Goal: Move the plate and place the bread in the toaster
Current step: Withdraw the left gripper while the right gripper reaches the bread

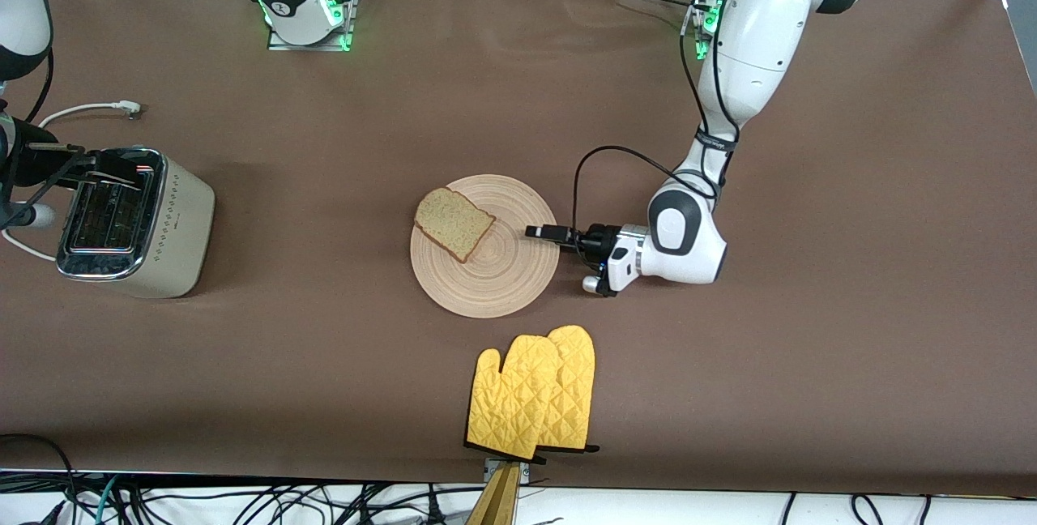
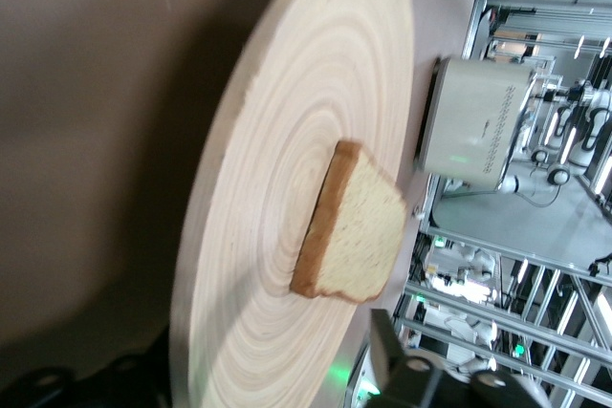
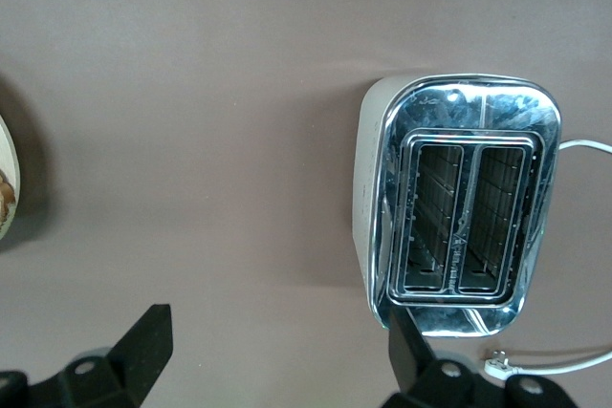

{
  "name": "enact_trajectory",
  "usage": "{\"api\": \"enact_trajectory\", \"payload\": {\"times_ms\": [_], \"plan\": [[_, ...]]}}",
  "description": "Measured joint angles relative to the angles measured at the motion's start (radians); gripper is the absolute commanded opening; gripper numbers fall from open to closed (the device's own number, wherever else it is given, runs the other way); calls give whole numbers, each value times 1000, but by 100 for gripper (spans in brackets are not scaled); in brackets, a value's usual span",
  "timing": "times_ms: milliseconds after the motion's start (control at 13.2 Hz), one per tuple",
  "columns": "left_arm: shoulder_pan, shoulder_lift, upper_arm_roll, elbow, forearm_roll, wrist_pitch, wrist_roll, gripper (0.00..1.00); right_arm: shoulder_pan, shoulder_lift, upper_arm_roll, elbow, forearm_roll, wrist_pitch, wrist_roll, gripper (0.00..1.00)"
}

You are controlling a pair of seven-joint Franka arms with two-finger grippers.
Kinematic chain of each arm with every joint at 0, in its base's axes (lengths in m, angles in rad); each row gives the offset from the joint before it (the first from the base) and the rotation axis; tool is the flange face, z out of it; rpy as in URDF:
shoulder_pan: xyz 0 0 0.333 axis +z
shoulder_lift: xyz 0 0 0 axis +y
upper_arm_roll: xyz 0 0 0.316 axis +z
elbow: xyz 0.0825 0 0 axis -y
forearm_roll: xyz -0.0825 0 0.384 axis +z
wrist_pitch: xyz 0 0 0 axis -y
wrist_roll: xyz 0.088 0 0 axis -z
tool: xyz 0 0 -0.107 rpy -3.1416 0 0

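Note:
The round light-wood plate (image 1: 502, 282) lies mid-table with the bread (image 1: 454, 223) on its part toward the right arm's end. My left gripper (image 1: 541, 232) lies level at the plate's rim toward the left arm's end, open, its fingers straddling the rim. In the left wrist view the plate (image 2: 287, 188) and the bread (image 2: 356, 226) fill the space ahead of the gripper (image 2: 268, 370). The cream toaster (image 1: 162, 225) stands at the right arm's end. My right gripper (image 1: 101, 172) hangs open and empty over it. The right wrist view shows the gripper (image 3: 277, 336) and both toaster (image 3: 459, 207) slots empty.
A pair of yellow oven mitts (image 1: 536, 395) lies nearer the front camera than the plate, at the table's edge. The toaster's white cord and plug (image 1: 121, 108) lie farther from the camera than the toaster.

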Motion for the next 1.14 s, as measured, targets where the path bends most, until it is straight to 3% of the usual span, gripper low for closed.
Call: {"api": "enact_trajectory", "payload": {"times_ms": [227,455,682,834,1137], "plan": [[73,-113,-11,-81,17,109,0,100,-1,17,-1,0,0,-1,0,100],[175,-246,-23,-151,231,149,-2,100,2,27,3,-1,55,-29,56,100],[390,-375,-94,-222,410,141,-1,100,41,32,14,-13,98,-47,217,100],[466,-442,-123,-257,594,141,2,100,106,49,21,-36,128,-47,411,100],[486,-607,-132,-260,1042,138,-46,100,264,110,27,-103,196,69,729,100]]}}
